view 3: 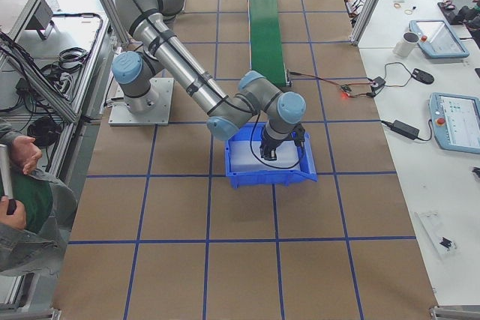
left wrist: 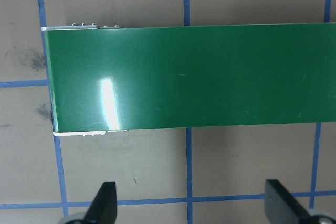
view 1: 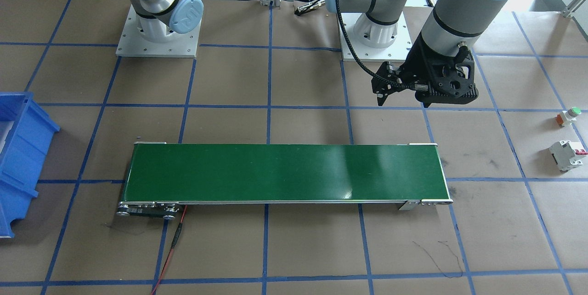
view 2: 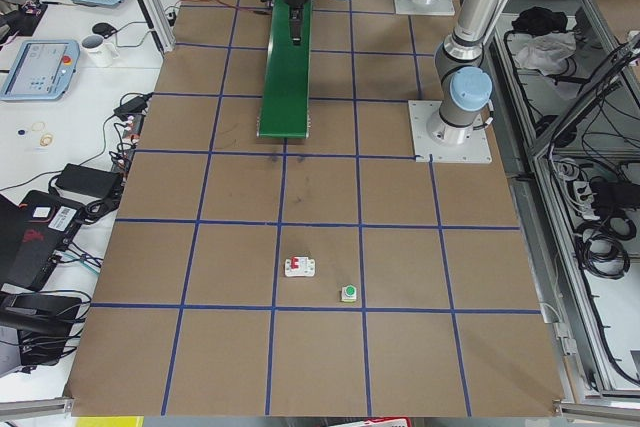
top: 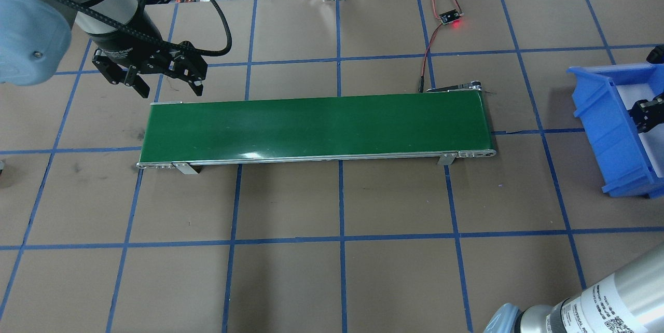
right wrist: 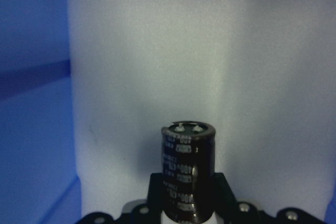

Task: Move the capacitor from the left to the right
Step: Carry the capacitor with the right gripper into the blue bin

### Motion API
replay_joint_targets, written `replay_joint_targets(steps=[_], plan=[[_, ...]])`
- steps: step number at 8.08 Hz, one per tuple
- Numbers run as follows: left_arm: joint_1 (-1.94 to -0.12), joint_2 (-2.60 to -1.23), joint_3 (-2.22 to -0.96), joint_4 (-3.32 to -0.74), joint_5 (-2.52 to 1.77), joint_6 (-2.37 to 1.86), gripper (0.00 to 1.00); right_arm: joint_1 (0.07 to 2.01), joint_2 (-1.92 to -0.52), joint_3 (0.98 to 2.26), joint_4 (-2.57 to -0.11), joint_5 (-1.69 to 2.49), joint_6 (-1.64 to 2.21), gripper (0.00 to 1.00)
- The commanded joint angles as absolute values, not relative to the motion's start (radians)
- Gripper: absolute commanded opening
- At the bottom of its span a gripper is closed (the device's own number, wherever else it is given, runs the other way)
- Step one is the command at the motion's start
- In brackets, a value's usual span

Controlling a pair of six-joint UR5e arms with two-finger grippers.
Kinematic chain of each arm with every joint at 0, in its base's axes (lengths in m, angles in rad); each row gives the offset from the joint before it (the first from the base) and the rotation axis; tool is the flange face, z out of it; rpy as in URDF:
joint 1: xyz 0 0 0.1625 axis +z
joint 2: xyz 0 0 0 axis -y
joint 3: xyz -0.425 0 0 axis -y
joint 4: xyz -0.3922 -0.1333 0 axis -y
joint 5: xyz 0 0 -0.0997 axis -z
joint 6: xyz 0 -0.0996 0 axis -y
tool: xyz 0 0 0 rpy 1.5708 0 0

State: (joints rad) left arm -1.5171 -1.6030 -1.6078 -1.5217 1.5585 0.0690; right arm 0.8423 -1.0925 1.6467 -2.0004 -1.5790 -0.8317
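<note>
The capacitor [right wrist: 186, 177], a stubby black cylinder with pale markings, shows in the right wrist view. My right gripper [view 3: 271, 154] is shut on it and holds it inside the blue bin [view 3: 247, 177], over the bin's white foam floor [right wrist: 199, 66]. In the overhead view the right gripper [top: 646, 115] is at the right edge, in the bin [top: 602, 115], and the capacitor is hidden there. My left gripper [top: 170, 88] is open and empty, hanging just beyond the left end of the green conveyor belt [top: 316, 125]. Its fingertips [left wrist: 107, 203] stand wide apart over the brown table.
A white breaker with a red lever [view 1: 568, 155] and a green-capped push button [view 1: 568, 116] lie on the table on my left side. A red wire and a small board with a lit red light [top: 450, 17] lie behind the belt's right end.
</note>
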Motion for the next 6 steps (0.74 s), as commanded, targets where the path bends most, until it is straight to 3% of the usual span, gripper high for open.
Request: replay_joint_targets(steps=[1, 3, 4, 5, 6], plan=[[-1.517, -1.603, -1.608, -1.522, 1.559, 0.069, 1.0, 0.842, -1.088, 1.66, -2.04, -1.543, -0.831, 0.0], [-1.517, -1.603, -1.608, -1.522, 1.559, 0.069, 1.0, 0.841, -1.107, 1.655, -2.048, -1.439, -0.851, 0.66], [-1.517, -1.603, -1.608, -1.522, 1.559, 0.069, 1.0, 0.841, -1.127, 1.654, -2.042, -1.442, -0.845, 0.89], [-1.517, -1.603, -1.608, -1.522, 1.559, 0.069, 1.0, 0.841, -1.155, 1.654, -2.033, -1.443, -0.838, 1.0], [-1.517, -1.603, -1.608, -1.522, 1.559, 0.069, 1.0, 0.841, -1.17, 1.651, -2.013, -1.447, -0.839, 1.0]])
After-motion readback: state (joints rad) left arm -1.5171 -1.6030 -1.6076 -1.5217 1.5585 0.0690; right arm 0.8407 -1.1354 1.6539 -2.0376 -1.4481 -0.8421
